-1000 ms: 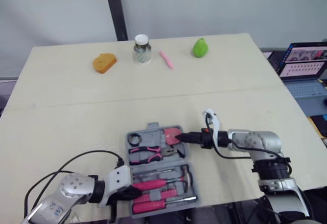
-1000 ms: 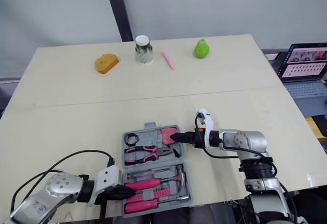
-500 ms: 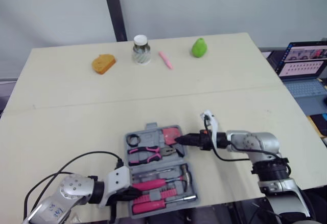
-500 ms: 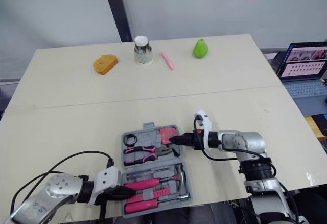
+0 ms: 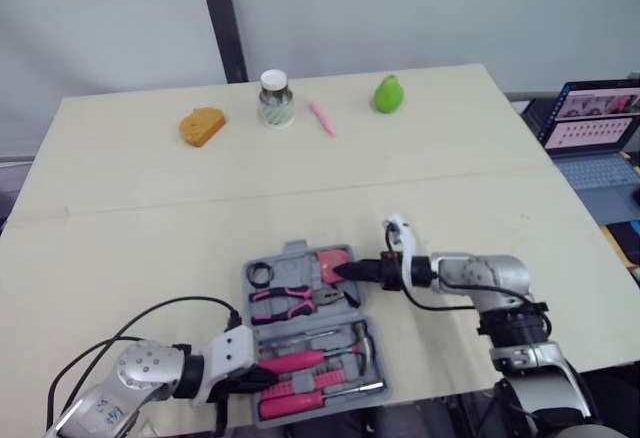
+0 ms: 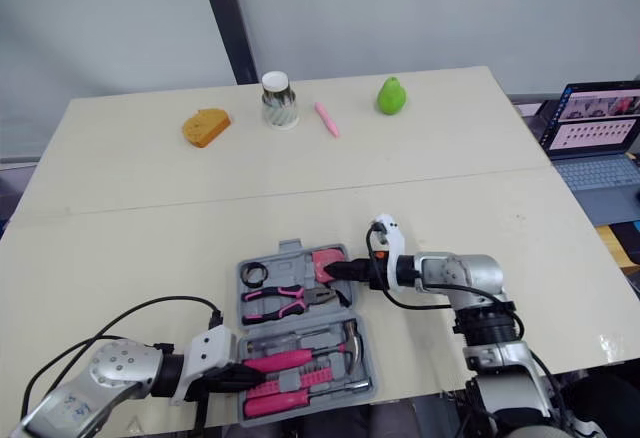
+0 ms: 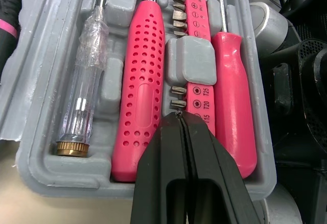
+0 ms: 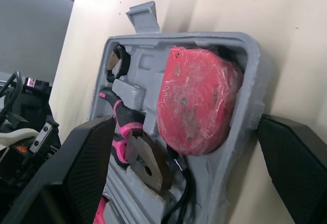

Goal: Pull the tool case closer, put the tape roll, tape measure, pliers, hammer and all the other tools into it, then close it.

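Tools look packed; the wide-open right claw (image 6: 342, 270) straddles the far half of the tool case (image 8: 249, 101), left claw (image 7: 179, 124) shut and empty, so closing comes next.

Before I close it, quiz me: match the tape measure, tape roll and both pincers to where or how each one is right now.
1 tape measure
2 tape roll
3 left pincer
4 right pincer

a shut, tips over the bit holder
b far left pocket of the case
c open, at the case's right edge
d far right pocket of the case

Pairs: 1-d, 2-b, 3-a, 4-c
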Robot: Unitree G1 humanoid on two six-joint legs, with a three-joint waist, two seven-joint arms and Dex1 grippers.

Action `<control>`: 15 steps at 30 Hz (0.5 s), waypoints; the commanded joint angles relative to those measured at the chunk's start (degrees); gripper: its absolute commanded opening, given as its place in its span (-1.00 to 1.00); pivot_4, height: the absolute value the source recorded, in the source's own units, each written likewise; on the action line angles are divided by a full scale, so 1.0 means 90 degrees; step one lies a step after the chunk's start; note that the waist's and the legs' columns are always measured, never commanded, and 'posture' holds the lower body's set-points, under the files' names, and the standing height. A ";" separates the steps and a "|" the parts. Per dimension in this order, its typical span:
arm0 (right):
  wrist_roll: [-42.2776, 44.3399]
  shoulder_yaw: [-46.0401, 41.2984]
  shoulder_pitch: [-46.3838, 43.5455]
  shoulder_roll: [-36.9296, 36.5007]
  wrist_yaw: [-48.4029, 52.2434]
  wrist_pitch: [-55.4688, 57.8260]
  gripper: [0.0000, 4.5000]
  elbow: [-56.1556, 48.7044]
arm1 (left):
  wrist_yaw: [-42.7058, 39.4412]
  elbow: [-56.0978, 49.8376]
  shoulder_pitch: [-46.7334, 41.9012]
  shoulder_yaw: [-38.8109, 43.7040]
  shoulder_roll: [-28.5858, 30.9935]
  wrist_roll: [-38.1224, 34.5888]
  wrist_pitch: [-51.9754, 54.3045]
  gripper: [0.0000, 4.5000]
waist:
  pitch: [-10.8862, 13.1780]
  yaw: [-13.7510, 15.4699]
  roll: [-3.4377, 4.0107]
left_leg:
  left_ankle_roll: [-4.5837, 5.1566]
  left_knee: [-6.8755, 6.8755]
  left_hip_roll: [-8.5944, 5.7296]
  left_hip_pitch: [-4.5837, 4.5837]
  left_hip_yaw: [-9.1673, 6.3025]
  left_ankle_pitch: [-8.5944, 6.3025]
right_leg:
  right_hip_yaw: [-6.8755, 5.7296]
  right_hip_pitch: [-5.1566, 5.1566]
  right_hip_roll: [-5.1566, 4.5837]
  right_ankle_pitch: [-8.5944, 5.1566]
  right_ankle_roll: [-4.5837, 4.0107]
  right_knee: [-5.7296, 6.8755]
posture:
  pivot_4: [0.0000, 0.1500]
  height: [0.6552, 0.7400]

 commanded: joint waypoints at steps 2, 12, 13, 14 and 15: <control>0.0309 -0.0052 0.0046 -0.0029 0.0343 -0.0029 0.98 -0.0313 | 0.0160 0.0414 0.0125 -0.0153 -0.0047 0.0285 0.0139 -1.00 | 0.0000 -0.0001 0.0001 | 0.0000 0.0000 0.0000 0.0000 0.0000 0.0000 | 0.0000 0.0000 0.0000 0.0000 0.0000 0.0000 | 1.00 1.00; 0.0935 0.0071 0.0197 -0.0677 0.1173 0.0232 0.98 -0.1411 | 0.0344 -0.0885 0.0124 0.1792 -0.0323 -0.1812 0.1636 -1.00 | 0.0022 -0.0008 -0.0030 | 0.0000 0.0001 0.0004 -0.0006 -0.0004 0.0000 | 0.0000 -0.0005 0.0000 0.0000 0.0000 0.0004 | 1.00 1.00; 0.1004 0.0083 0.0190 -0.0725 0.1225 0.0271 0.98 -0.1529 | 0.0353 -0.1029 0.0181 0.2120 -0.0281 -0.2083 0.1857 -1.00 | 0.0022 -0.0009 -0.0031 | 0.0000 0.0001 0.0005 -0.0008 -0.0005 0.0000 | 0.0000 -0.0006 0.0000 0.0000 0.0000 0.0003 | 1.00 1.00; 0.1051 0.0090 0.0184 -0.0756 0.1251 0.0296 0.98 -0.1596 | 0.0366 -0.1121 0.0217 0.2336 -0.0254 -0.2258 0.2019 -1.00 | 0.0023 -0.0010 -0.0033 | 0.0001 0.0001 0.0004 -0.0008 -0.0006 -0.0001 | 0.0000 -0.0006 -0.0001 0.0000 0.0000 0.0002 | 1.00 1.00; 0.1102 0.0093 0.0172 -0.0787 0.1264 0.0335 0.98 -0.1673 | 0.0379 -0.1197 0.0260 0.2579 -0.0220 -0.2439 0.2192 -1.00 | 0.0023 -0.0017 -0.0033 | 0.0001 0.0000 0.0004 -0.0010 -0.0006 -0.0004 | 0.0000 -0.0006 -0.0001 0.0000 0.0001 0.0000 | 1.00 1.00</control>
